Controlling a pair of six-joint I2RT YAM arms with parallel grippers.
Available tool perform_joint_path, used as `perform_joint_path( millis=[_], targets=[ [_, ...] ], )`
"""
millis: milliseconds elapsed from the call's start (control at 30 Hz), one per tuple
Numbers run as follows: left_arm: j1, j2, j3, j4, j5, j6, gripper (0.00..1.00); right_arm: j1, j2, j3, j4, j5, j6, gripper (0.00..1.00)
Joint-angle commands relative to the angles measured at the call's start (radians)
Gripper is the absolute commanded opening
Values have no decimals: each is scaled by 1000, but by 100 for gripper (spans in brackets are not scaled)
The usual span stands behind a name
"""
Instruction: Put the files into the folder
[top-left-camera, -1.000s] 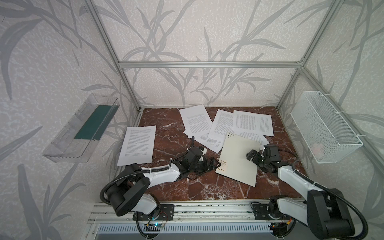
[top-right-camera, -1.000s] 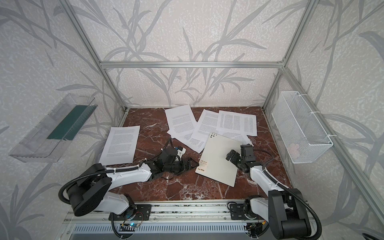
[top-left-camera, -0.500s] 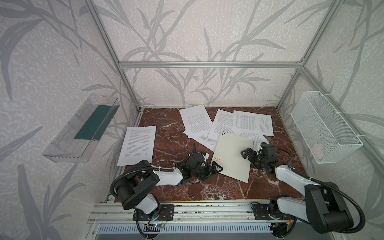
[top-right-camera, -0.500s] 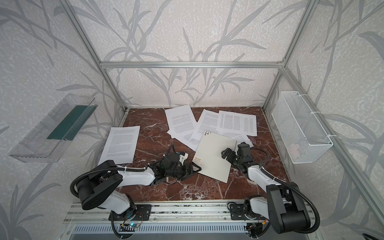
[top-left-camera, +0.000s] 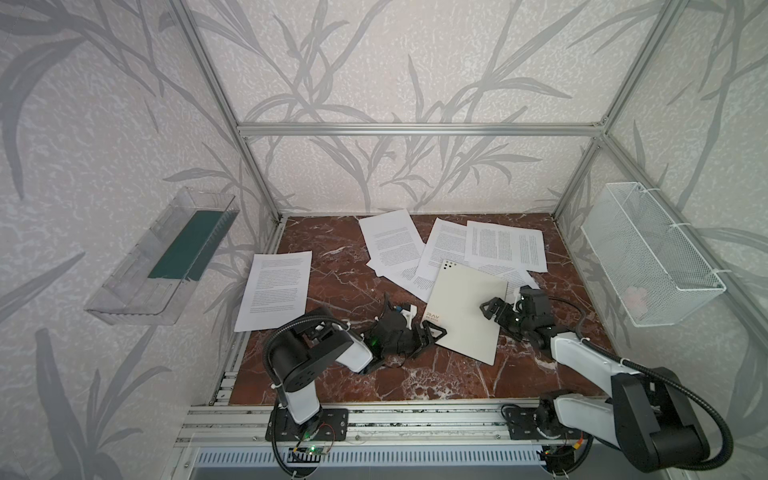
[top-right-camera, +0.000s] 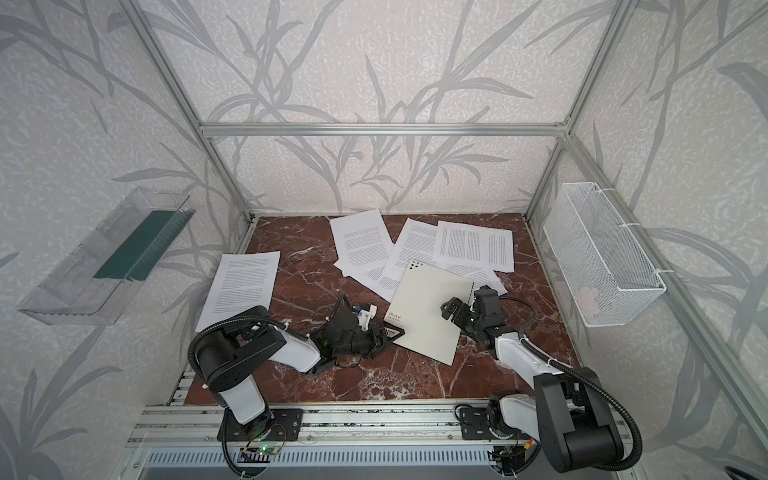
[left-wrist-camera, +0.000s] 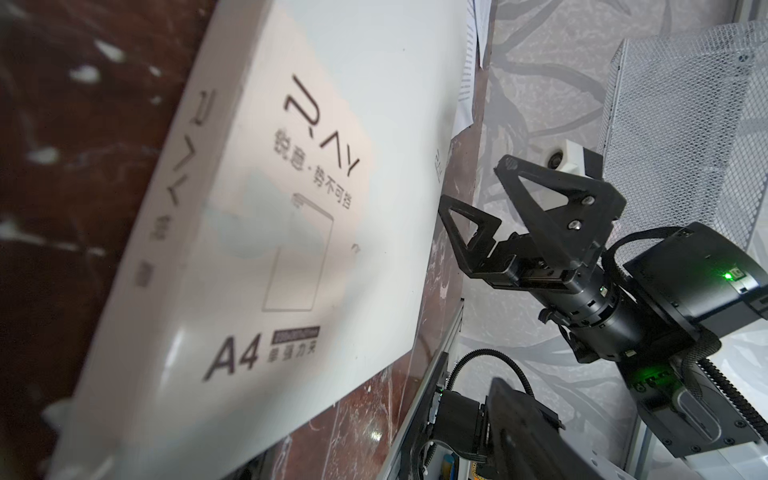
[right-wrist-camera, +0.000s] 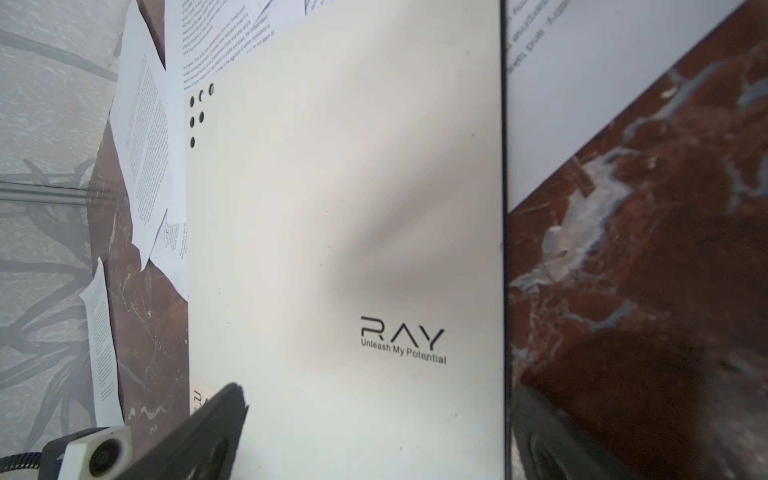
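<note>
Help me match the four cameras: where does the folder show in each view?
In a top view: the folder sits right of centre, toward the front.
In a top view: the folder sits just right of centre.
Left wrist view: the folder fills the left and middle.
Right wrist view: the folder fills the middle.
Shared landmark: the files fanned past its far edge.

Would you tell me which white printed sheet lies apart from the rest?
The lone white printed sheet at the left edge of the marble tabletop; the others overlap, partly under the off-white folder.
</note>
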Motion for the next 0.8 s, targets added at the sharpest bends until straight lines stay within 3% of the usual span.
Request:
perform_joint_path(
  millis=[0,133,500,700,767],
  targets=[
    [-5,31,-14,123,-24,-40,78,8,0,-12,-26,-20,8,99],
    [-3,66,-14,187,-45,-48,74,9,5,-12,-23,-21,4,99],
    [-3,156,-7,384,-85,-61,45,14,-12,-7,-34,-17,-12,99],
    [-4,130,12,371,-74,-44,14,17,-107,27,-134,25,-74,99],
    [-2,139,23,390,-64,-52,9,17,-159,55,-211,52,-121,99]
  ],
)
